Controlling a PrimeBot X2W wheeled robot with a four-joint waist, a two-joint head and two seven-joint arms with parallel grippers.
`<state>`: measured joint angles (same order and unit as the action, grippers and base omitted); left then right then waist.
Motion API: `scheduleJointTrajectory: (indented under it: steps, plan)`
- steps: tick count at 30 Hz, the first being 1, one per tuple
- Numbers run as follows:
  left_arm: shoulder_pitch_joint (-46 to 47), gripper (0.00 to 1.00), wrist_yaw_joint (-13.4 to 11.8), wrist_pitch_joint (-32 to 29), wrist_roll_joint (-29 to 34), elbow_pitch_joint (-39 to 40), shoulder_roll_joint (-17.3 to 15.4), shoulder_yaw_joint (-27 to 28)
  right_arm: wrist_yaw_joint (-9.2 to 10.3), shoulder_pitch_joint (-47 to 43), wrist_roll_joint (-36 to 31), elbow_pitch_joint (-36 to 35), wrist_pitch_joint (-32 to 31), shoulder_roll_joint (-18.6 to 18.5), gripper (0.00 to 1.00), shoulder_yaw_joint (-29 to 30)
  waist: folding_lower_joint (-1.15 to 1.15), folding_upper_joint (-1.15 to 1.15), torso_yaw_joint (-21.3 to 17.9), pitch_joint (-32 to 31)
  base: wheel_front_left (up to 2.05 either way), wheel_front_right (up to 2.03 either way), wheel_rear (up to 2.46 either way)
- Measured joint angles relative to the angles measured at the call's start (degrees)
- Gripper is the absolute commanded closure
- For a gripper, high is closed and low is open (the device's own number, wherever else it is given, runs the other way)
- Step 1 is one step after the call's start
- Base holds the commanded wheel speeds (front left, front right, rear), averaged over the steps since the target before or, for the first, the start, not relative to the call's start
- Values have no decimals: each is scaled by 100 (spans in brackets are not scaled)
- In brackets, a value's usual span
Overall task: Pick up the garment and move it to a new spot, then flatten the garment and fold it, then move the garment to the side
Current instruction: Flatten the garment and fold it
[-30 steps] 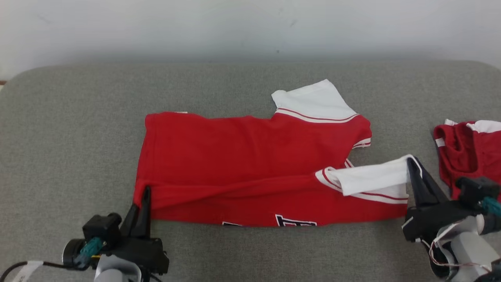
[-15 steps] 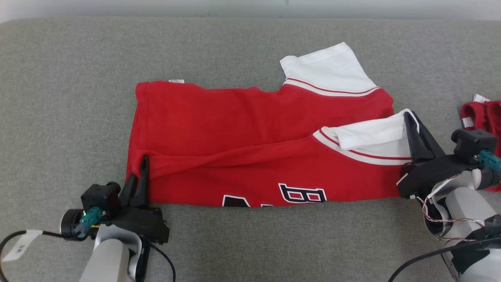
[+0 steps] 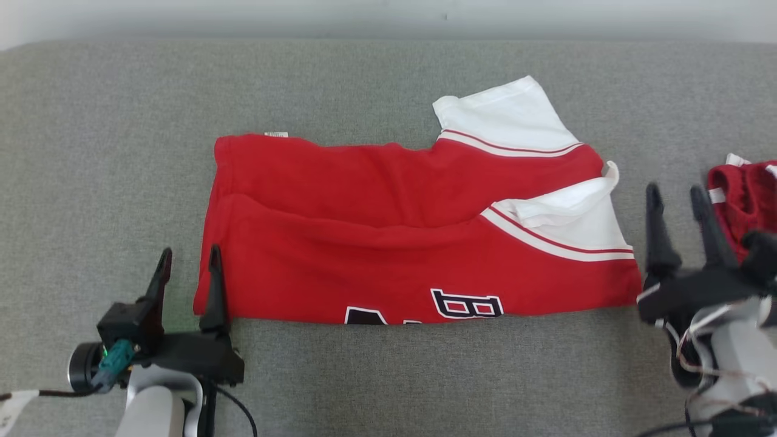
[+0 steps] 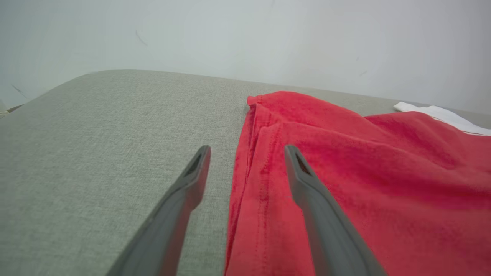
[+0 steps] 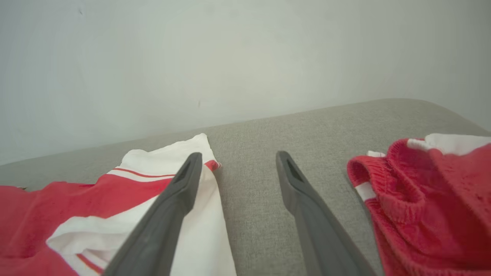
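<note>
**Item 1.** Left gripper point(image 3: 189, 252) point(image 4: 247, 149), 2 long dark fingers, jaws spread wide, nothing between them. It sat at 8 o'clock in the head view. In the left wrist view, 1 finger lay over the garment's red side hem and the other over bare upholstery. Contact with the cloth could not be told.

**Item 2.** Right gripper point(image 3: 674, 189) point(image 5: 238, 155), same pattern, jaws spread wide and empty, at 4 o'clock in the head view. In the right wrist view, 1 finger crossed in front of the white sleeve edge and the other stood over bare upholstery.

**Item 3.** Red short-sleeved jersey with white sleeves and red-striped trim point(image 3: 388, 243) point(image 4: 364, 172) point(image 5: 96, 195).
- It lay at the centre of the head view, folded lengthwise, between the 2 grippers.
- The sleeves were toward 2 o'clock.
- Dark white-edged lettering point(image 3: 466, 303) ran along its 6 o'clock edge.
- A small white label point(image 3: 276, 134) showed at 11 o'clock.

**Item 4.** Crumpled red garment with white trim point(image 3: 743, 194) point(image 5: 429, 199), at 3 o'clock, just beyond the right gripper and apart from the jersey.

**Item 5.** Grey woven upholstered surface point(image 3: 388, 376), which bore everything listed above.

**Item 6.** Pale wall point(image 4: 245, 38), at 12 o'clock.
</note>
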<state>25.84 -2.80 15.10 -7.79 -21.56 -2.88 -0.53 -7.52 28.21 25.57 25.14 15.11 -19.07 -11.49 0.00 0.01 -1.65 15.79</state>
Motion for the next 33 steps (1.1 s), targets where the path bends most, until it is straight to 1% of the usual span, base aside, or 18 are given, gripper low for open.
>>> scheduleJointTrajectory:
  steps: [3,5,10,15,20,23,24,25,29,33]
  plan:
    - [-232,0,-19,0,-23,79,3,9,0,-433,-1,-155,0,58,0,-20,0,0,-26,-112,0,0,0]
    - [-400,0,-27,-1,-41,98,0,-3,0,-693,16,-213,1,77,0,-155,-1,0,-48,-193,0,0,0]
    - [-751,0,-42,-1,-69,92,2,-27,0,-1131,211,-87,0,169,0,-435,-1,-1,-121,-357,0,0,0]
    - [-820,0,-38,0,-76,89,2,-104,0,-1137,271,244,0,249,0,-390,-1,0,-124,-376,0,0,0]
    - [-797,0,-32,0,-81,69,2,-194,0,-1001,324,547,1,320,0,-392,-1,0,-12,-326,0,0,0]
    - [-772,0,-30,0,-86,58,3,-232,0,-962,335,812,1,327,0,-488,-1,0,65,-301,0,0,0]
    - [-765,0,-30,-1,-89,56,2,-240,0,-929,335,922,8,327,40,-538,0,0,88,-295,0,0,0]
    - [-760,0,-31,-1,-98,57,2,-244,0,-887,346,978,11,320,100,-573,0,0,108,-291,0,0,0]
    - [-759,0,-26,0,-119,64,2,-271,-1,-843,391,1049,11,293,100,-664,-1,0,143,-295,0,0,0]
    - [-759,0,116,-1,-204,-8,2,-288,-1,-900,369,978,2,147,100,-609,-1,0,90,-338,0,0,0]
